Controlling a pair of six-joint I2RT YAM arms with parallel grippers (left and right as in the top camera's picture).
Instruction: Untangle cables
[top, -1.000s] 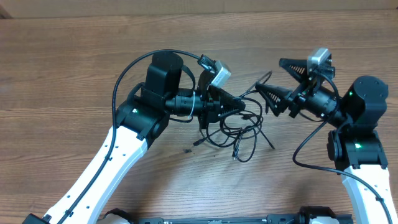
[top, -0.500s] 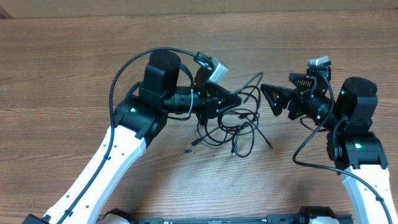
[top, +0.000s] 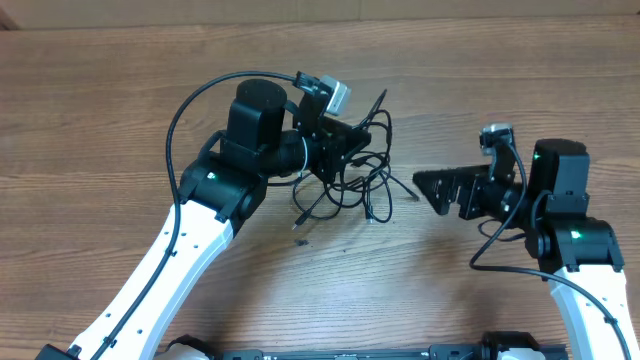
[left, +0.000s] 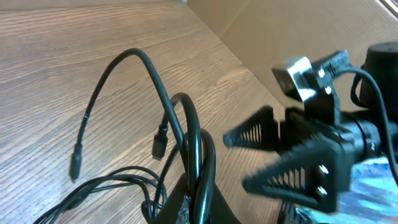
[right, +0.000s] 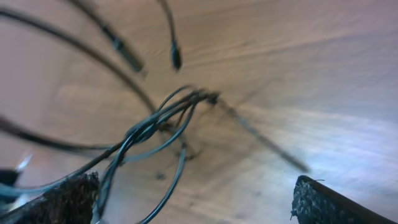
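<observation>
Overhead view: your left gripper (top: 357, 133) is clamped shut on the cables (top: 350, 190), pinching strands at the upper edge of the black tangle. The other loops spread below the closed jaws and to their right, over the wooden table (top: 520, 80). Your right gripper (top: 428, 192) stands empty with its jaws spread wide, to the right of the tangle, fingertips pointing at it and close to its nearest loose end.

Left wrist view: strands arc up out of the pinched fingers (left: 186, 208), and the right gripper faces them from beyond.

Right wrist view: the cables lie blurred ahead of the spread pads (right: 68, 199). You cannot tell contact here.
</observation>
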